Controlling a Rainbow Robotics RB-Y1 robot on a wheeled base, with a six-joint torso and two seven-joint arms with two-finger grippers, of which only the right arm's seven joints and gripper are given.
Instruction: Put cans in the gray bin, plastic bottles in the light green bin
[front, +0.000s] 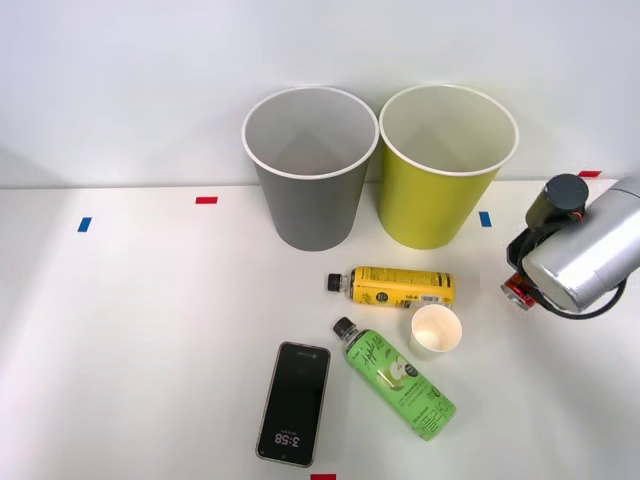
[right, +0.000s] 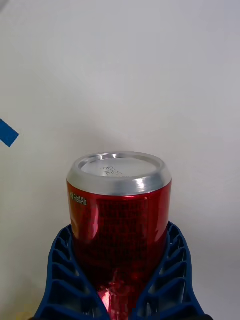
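Note:
A small red can (right: 120, 220) with a silver end sits between my right gripper's (right: 119, 240) blue ribbed fingers (right: 62, 265), which press against both its sides. In the front view a sliver of the can (front: 516, 292) peeks out under my silver right arm (front: 585, 250) at the table's right side. The gray bin (front: 312, 215) and the light green bin (front: 435, 210) stand upright side by side at the back. A yellow-labelled bottle (front: 400, 287) and a green bottle (front: 398, 378), both black-capped, lie on the table in front of the bins.
A white paper cup (front: 436, 331) stands between the two bottles. A black phone (front: 294, 403) lies to the left of the green bottle. Small red and blue tape marks (front: 206, 200) dot the white table (front: 140, 330).

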